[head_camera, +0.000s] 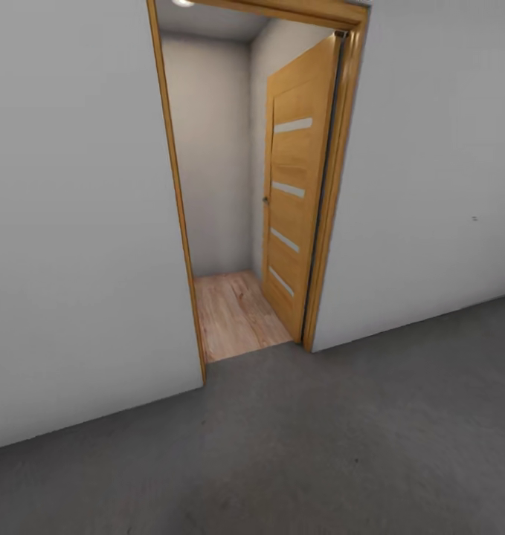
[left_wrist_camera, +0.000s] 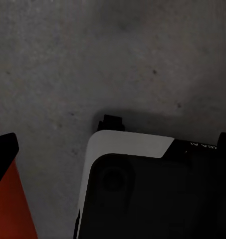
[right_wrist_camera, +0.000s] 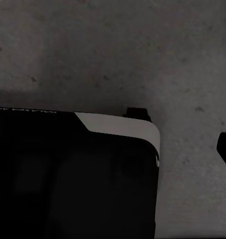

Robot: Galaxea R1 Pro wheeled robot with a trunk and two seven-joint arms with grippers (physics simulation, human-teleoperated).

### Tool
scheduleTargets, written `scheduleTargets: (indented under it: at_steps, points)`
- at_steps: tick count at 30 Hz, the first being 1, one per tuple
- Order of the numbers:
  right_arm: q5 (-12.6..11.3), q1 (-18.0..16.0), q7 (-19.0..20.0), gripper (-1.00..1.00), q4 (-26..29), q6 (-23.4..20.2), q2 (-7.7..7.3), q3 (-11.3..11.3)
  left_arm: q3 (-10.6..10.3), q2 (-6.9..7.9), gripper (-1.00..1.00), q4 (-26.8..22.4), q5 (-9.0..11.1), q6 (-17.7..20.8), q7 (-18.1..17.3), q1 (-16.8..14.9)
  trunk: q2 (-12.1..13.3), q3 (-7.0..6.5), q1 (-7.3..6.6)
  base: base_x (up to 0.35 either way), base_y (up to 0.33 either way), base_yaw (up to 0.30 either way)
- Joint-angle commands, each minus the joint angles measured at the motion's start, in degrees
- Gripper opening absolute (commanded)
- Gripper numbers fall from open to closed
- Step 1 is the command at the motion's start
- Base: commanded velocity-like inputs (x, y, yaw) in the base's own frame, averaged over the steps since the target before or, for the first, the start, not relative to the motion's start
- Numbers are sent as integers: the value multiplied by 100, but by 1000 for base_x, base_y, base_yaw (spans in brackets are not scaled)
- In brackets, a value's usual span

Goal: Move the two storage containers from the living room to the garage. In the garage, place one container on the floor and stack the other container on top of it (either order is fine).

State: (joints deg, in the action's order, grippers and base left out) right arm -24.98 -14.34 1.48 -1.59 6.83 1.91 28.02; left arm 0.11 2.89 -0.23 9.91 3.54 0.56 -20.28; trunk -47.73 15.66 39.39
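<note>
The robot is standing on the rough grey concrete floor point(head_camera: 341, 446) of the garage, facing the open doorway point(head_camera: 237, 186), and beyond that doorway a strip of light wood planks point(head_camera: 233, 312) is leading off toward the living room. The wooden door point(head_camera: 297, 200) is swung inward on the doorway's right side, leaving the passage free.

Down at the left wrist, an orange-red surface point(left_wrist_camera: 8, 209) is showing close beside the robot's dark, white-edged base point(left_wrist_camera: 142, 194). It looks like one of the storage containers, sitting just by the base on the garage side of the doorway, though too little shows to be sure. The right wrist is looking at the concrete floor and the robot's base too.

How far either gripper is open, I cannot tell; the fingers aren't clearly showing, and no grasp is visible.

My read: this is a transit step. If that container is already delivered, the next move calls for driving straight through the doorway, keeping clear of the frame and the door edge.
</note>
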Motion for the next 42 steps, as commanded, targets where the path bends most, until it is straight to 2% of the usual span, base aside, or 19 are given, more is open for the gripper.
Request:
scheduleTargets:
  at_steps: [1,19,42]
  points:
    - [-60,-8,14,100,-17,29,3,46,-2,1,100,-3,46,23,6,-3,-6,7,1,0,0,-259]
    - [-60,-8,-1,100,-17,30,4,46,-2,1,100,-3,41,24,6,-3,-6,7,1,14,0,-243]
    - [-59,-8,-7,100,-17,37,5,46,-2,1,100,-3,37,24,6,-3,-6,7,1,308,0,-8]
